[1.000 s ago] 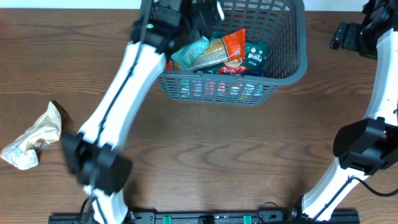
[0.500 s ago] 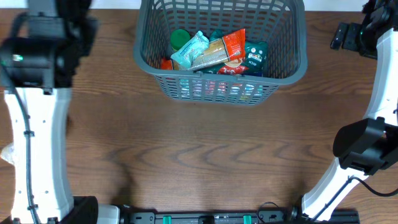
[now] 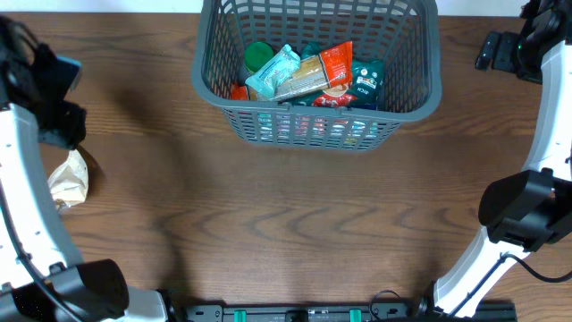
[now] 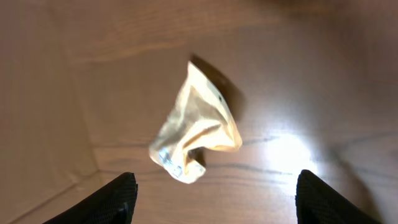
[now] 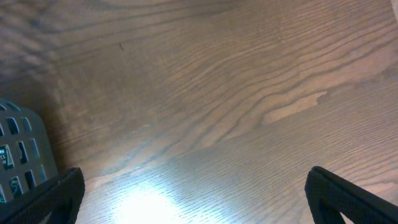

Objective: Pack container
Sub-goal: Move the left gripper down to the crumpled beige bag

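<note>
The container (image 3: 407, 98), a dark grey lattice basket, stands at the back middle of the table with several food packets (image 3: 308, 73) inside. A crumpled cream packet (image 3: 70, 179) lies on the wood at the far left. In the left wrist view that packet (image 4: 196, 124) sits just ahead of my left gripper (image 4: 214, 202), which hovers above the table, open, with nothing between its fingers (image 4: 118, 199). My right gripper (image 5: 199, 205) is open and empty over bare wood, to the right of the basket's corner (image 5: 15, 152).
The left arm (image 3: 40, 98) reaches along the table's left edge, partly covering the packet from above. The right arm (image 3: 536, 134) stands at the right edge, its wrist at the back right corner. Bare wood lies in front of the basket.
My left arm has swung from over the basket to the far left, above the crumpled packet, and its jaws have widened. The right arm has not moved.
</note>
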Controlling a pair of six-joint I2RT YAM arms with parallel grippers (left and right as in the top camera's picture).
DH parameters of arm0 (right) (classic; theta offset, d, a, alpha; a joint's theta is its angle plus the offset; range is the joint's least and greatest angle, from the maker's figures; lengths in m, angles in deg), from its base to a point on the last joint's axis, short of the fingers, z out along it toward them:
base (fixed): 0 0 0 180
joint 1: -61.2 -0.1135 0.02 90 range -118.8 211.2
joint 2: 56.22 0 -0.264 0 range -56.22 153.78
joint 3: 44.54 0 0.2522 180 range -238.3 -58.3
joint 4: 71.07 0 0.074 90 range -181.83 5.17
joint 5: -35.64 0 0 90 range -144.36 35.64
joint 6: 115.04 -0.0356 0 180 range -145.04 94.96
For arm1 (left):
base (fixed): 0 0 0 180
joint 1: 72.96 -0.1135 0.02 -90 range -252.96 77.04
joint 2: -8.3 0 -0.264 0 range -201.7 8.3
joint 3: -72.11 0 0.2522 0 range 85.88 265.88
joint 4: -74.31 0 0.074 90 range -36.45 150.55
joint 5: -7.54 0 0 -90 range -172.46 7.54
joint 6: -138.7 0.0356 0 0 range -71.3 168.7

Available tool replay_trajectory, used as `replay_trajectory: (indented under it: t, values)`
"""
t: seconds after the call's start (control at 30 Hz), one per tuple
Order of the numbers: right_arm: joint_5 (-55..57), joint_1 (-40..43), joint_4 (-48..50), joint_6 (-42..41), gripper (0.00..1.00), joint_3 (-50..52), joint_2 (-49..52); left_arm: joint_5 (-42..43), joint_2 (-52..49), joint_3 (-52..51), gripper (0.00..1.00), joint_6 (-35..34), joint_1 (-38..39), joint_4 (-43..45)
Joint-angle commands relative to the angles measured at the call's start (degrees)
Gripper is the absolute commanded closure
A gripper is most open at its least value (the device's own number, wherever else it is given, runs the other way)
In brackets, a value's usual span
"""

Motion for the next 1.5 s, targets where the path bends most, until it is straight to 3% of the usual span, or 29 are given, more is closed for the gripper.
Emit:
replay_trajectory:
  t: [0.0,0.4,0.47,0.5,1.1,1.47]
  values:
    - [0.00,0.31,0.11,0.90,0.01,0.07,0.02,4.96,-2.75,-3.13,0.33,5.20,-5.75,0.33]
    - [-0.02,0.28,0.13,0.90,0.01,0.07,0.02,12.87,-13.40,-5.97,0.32,12.87,-17.75,4.74]
    - [-0.04,0.28,0.04,0.87,0.01,0.07,0.02,12.87,-15.04,-5.97,0.23,12.79,-18.75,5.14]
    - [-0.02,0.28,-0.02,0.87,0.01,0.07,0.02,12.90,-15.67,-5.97,0.01,12.79,-19.19,5.18]
    - [0.17,0.33,1.25,-1.29,0.01,0.07,0.02,12.20,-17.70,-6.40,0.01,10.47,-24.92,11.47]
    - [0.20,0.35,1.73,-1.73,0.01,0.07,0.02,12.24,-23.67,-7.45,0.01,18.03,-26.51,13.73]
